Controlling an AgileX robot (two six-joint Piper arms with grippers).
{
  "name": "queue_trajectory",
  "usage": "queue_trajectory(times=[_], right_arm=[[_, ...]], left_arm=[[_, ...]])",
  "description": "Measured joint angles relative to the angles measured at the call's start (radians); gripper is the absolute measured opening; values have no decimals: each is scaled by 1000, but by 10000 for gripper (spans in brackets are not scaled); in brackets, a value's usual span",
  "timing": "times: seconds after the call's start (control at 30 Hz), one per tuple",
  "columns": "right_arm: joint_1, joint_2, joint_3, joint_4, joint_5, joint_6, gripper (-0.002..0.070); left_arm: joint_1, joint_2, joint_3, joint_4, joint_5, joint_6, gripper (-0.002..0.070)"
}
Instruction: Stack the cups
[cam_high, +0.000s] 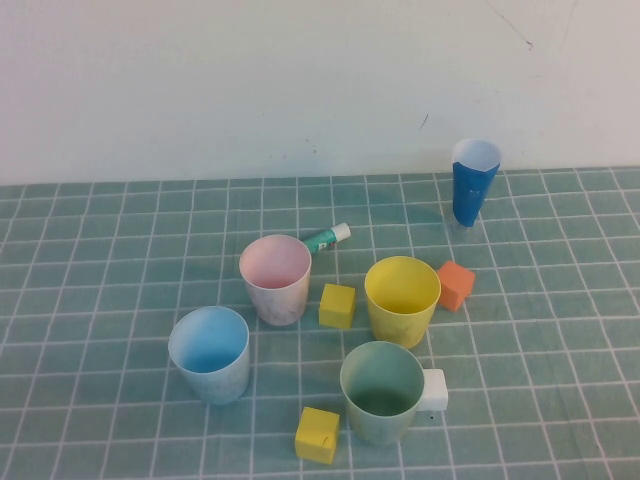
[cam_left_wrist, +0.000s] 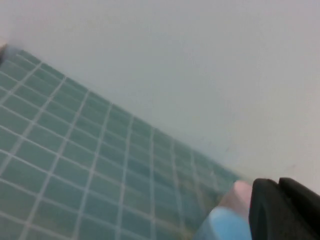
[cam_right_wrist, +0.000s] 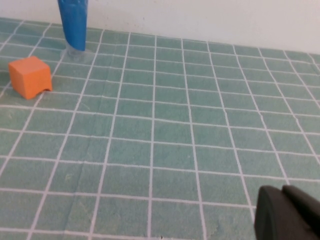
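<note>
High view: four cups (cam_high: 275, 280) clustered mid-mat; left claw (cam_left_wrist: 285, 210) and right claw (cam_right_wrist: 287, 212) pressed together.

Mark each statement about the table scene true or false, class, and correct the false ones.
1. All four pastel cups stand apart, none nested in another. True: the pink cup, blue cup, yellow cup and green cup each stand alone.
2. The orange block lies inside the yellow cup. False: it rests on the mat beside that cup.
3. A white block sits against the green cup. True.
4. The dark-blue cone cup lies on its side. False: it stands upright near the wall.
5. The left claw holds the blue cup. False: it is shut and holds nothing; the right claw is likewise shut and empty.
</note>
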Motion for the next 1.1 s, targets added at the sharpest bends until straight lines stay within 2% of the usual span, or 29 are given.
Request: queue_trajectory(times=[0.1,0.23,0.33,0.47,0.57,0.73,0.8,0.9,1.1], right_arm=[[0,0,0,0,0,0,-1],[0,0,0,0,0,0,-1],[0,0,0,0,0,0,-1],[0,0,0,0,0,0,-1],[0,0,0,0,0,0,-1],[0,0,0,0,0,0,-1],[0,0,0,0,0,0,-1],[0,0,0,0,0,0,-1],[0,0,0,0,0,0,-1]], left_arm=[[-65,90,-148,50,204,209,-3],[-152,255,-273,9,296,391,-3],[-202,372,-315,-53,282,463,-3],[-261,517,-321,-71,175,554,2],[-313,608,-321,-71,73,629,64],[-364,736,-327,-69,30,633,287],[-366,784,-342,-69,71,589,333],[-366,863,-413,-69,198,527,340],[-366,1008,-680,-59,511,540,277]])
